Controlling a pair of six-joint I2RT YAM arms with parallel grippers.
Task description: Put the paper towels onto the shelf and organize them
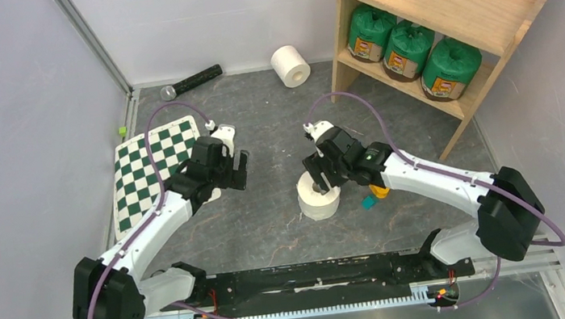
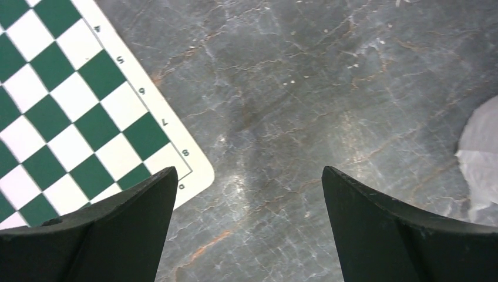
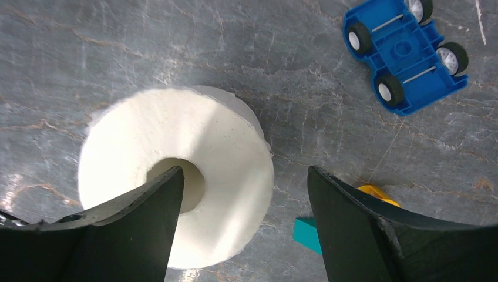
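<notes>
Right pincer point(image 3: 244, 173) spread over upright roll point(image 3: 176, 135), left pincer point(image 2: 248, 170) spread above table point(image 2: 293, 88)

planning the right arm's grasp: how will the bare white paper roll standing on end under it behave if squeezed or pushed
Bare white paper roll with a hollow core: probably light and soft, so a squeeze may dent it. On its flat end it likely slides, not rolls; tipped over, it would roll.

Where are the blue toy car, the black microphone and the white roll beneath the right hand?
blue toy car point(image 3: 405, 56), right wrist view, its underside.
black microphone point(image 1: 195, 80), top view, its handle.
white roll point(image 3: 199, 135), right wrist view, its top face.
</notes>
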